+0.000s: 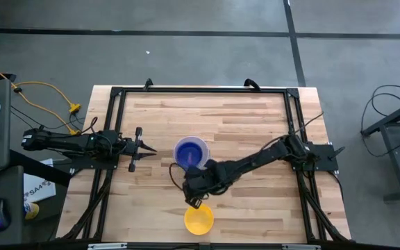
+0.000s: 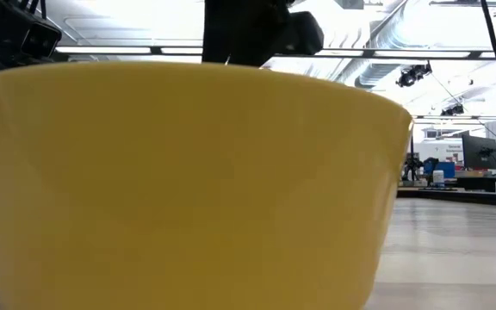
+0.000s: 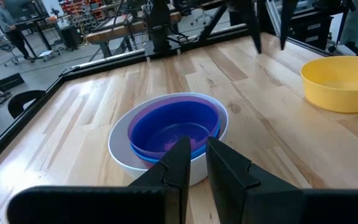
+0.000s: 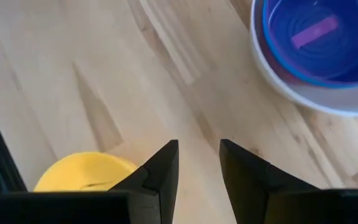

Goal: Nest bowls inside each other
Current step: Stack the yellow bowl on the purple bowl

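- The right gripper [image 1: 197, 202] hovers well above the table between the nested stack and the yellow bowl [image 1: 198, 219], its fingers parted and holding nothing.
- To do this step well, I would lower one finger inside the yellow bowl's near rim and one outside, then close firmly before lifting.
- The right arm reaches far across from its base, wrist tipped downward.
- The blue bowl [image 3: 174, 127] sits in the purple one, both inside the white bowl [image 3: 120, 152], mid-table.
- The left gripper [image 1: 147, 149] waits at the left edge, fingers narrowly apart, empty.
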